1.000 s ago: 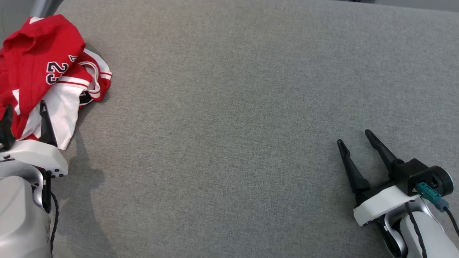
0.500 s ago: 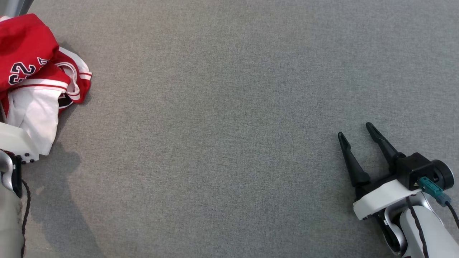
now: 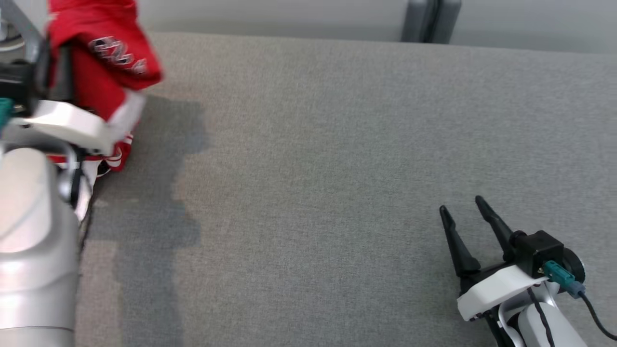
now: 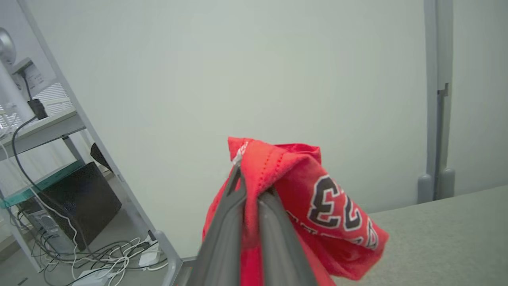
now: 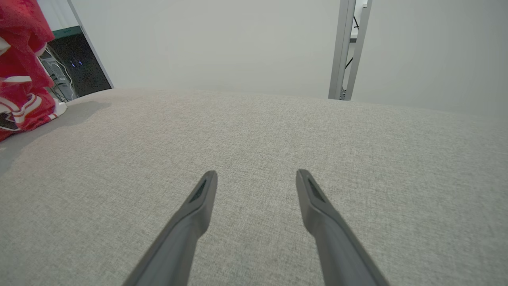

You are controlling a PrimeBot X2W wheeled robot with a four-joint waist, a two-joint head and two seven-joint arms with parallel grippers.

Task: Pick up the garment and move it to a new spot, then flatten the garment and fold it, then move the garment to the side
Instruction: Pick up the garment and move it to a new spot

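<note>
As L gripper (image 4: 254,183) pinches garment (image 4: 337,216), red, bunched

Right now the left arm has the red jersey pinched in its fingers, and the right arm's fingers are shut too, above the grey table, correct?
Not quite. The right fingers are open, spread apart above the grey table, as the right wrist view shows. The left fingers do pinch the red jersey.
</note>
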